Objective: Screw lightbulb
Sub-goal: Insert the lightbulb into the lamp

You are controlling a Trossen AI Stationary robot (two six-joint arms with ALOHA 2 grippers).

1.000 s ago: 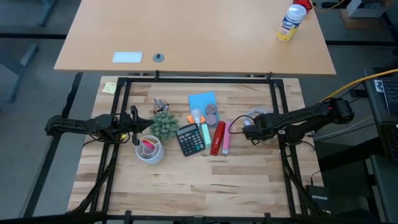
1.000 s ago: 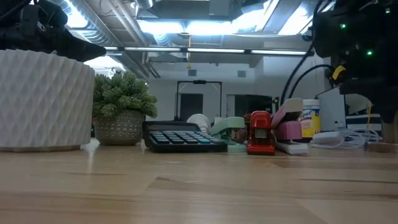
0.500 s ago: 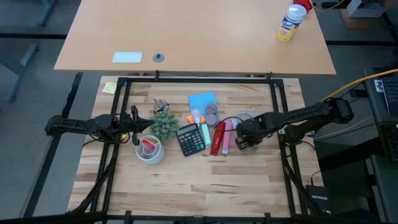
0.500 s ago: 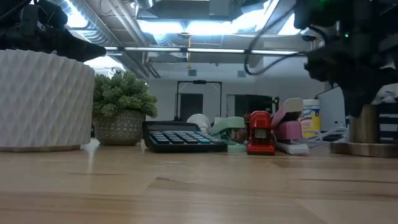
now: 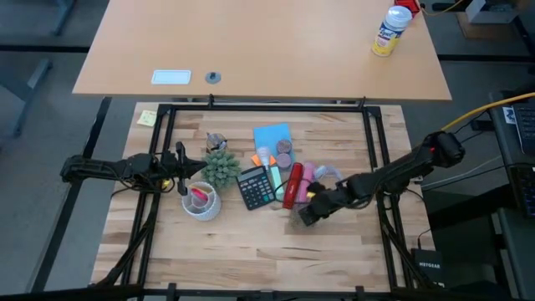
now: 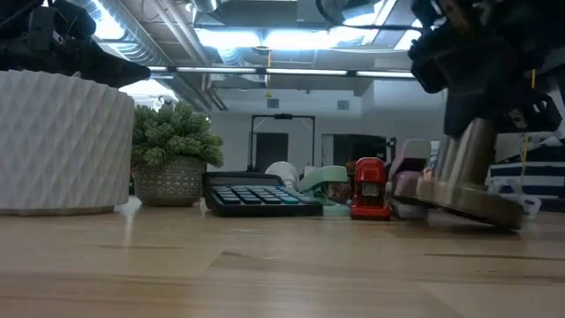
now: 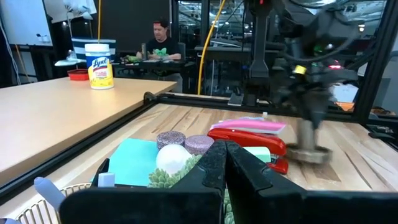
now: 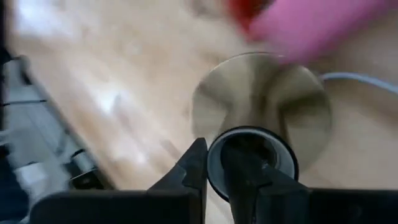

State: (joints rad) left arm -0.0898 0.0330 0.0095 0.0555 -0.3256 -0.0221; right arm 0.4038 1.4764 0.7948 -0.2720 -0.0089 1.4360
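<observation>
Lightbulb: I see the lightbulb [image 5: 264,155] lying near the middle of the table [image 5: 251,242], a little toward the far edge. It is free of both grippers.

Lightbulb surroundings: it sits just beside two flat grey discs [image 5: 284,152] and at the near end of a blue pad [image 5: 272,135]. The black calculator [image 5: 256,186] lies just on its near side. In the left wrist view the bulb [image 7: 173,157] shows white and rounded next to the discs.

Other items: a red stapler [image 5: 292,185] and a pink item [image 5: 306,177] lie on the right of the calculator. A small green plant [image 5: 221,166] stands on its left, and a white ribbed cup [image 5: 201,201] stands nearer the near edge.

Right gripper: I have the right gripper [image 5: 305,213] on the near side of the stapler, well apart from the bulb. Its jaws pinch the rim of a lamp socket [image 8: 252,155], one finger inside and one outside.

Lamp base: the brass-coloured round base [image 6: 468,190] under that socket hangs tilted. I cannot tell whether it touches the table.

Left gripper: the left gripper [image 5: 180,167] waits near the left edge, beside the plant and the cup. Its fingers [image 7: 211,163] are pressed together with nothing between them.
</observation>
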